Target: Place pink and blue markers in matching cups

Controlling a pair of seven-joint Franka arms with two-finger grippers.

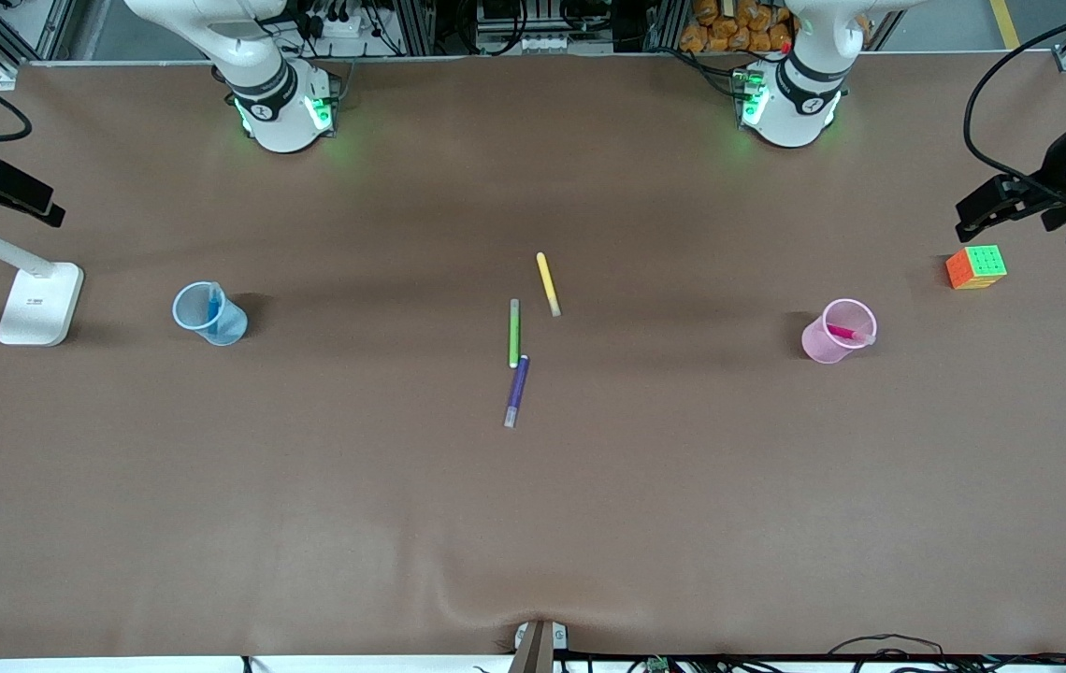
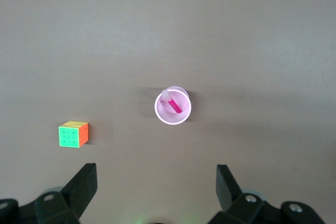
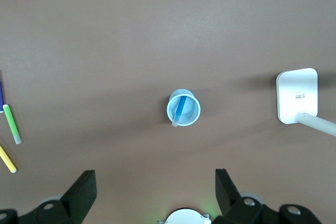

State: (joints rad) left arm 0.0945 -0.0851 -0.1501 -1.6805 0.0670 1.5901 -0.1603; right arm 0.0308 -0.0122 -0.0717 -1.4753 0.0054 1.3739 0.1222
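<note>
Matt brown table, see-through plastic cups, glossy white robot shells

The brown table covering [image 1: 533, 523] looks matt and paper-like, with a slight wrinkle at the camera edge. The light blue tumbler [image 1: 208, 314] and light pink tumbler [image 1: 838, 331] are translucent, smooth plastic. The slim yellow marker [image 1: 547, 283], green marker [image 1: 514, 333] and purple marker [image 1: 517, 390] look like smooth plastic. The multicoloured puzzle cube [image 1: 975, 267] has bright, smooth faces. The white lamp base [image 1: 40, 304] looks matt plastic.
</note>
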